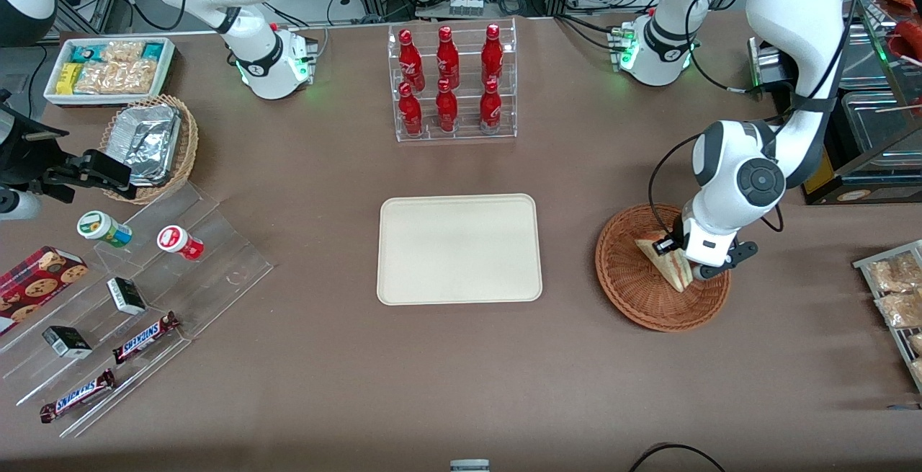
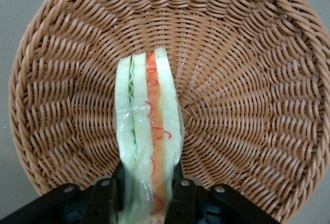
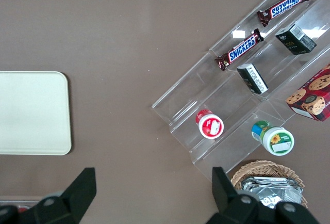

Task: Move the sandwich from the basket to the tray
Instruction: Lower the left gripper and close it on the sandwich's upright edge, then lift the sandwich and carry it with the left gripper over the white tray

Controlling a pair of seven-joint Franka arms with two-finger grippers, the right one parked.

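The sandwich (image 1: 668, 261) is a pale wedge in clear wrap, in the reddish-brown wicker basket (image 1: 634, 292) at the working arm's end of the table. In the left wrist view the sandwich (image 2: 149, 131) shows its green and red-orange layers, with the basket (image 2: 247, 79) under it. My left gripper (image 1: 684, 259) is down in the basket. Its black fingers (image 2: 181, 198) press both sides of the sandwich, so the gripper (image 2: 149, 198) is shut on it. The cream-white tray (image 1: 459, 248) lies bare at the table's middle, beside the basket.
A clear rack of red bottles (image 1: 452, 83) stands farther from the front camera than the tray. A clear stepped shelf with snacks (image 1: 122, 299), a tan basket of foil containers (image 1: 148, 142) and a white bin of packets (image 1: 109, 68) lie toward the parked arm's end.
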